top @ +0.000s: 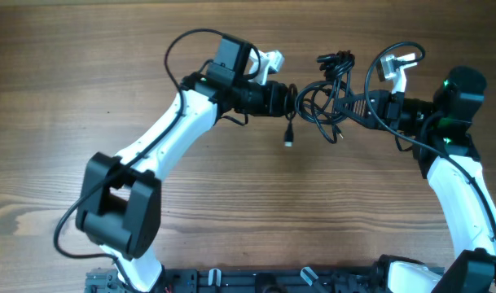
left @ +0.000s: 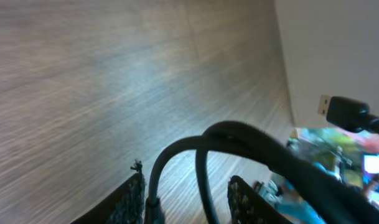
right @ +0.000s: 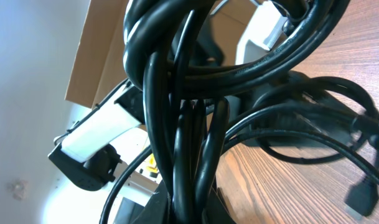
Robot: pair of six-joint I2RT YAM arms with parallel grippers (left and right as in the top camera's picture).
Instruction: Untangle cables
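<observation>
The cables (top: 325, 98) are bunching over the surface (top: 231, 203). On one side of that tangle the right fingers (right: 157, 210) are pinching a thick bundle. On the other side the left fingers (left: 132, 200) are standing spread around two strands. Pulling now is risking a tighter knot, or strands slipping out.

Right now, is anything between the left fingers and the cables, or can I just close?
Nothing visible is in the way. A loop of the cables already runs between the left fingers, which stand apart on either side of it above the table.
</observation>
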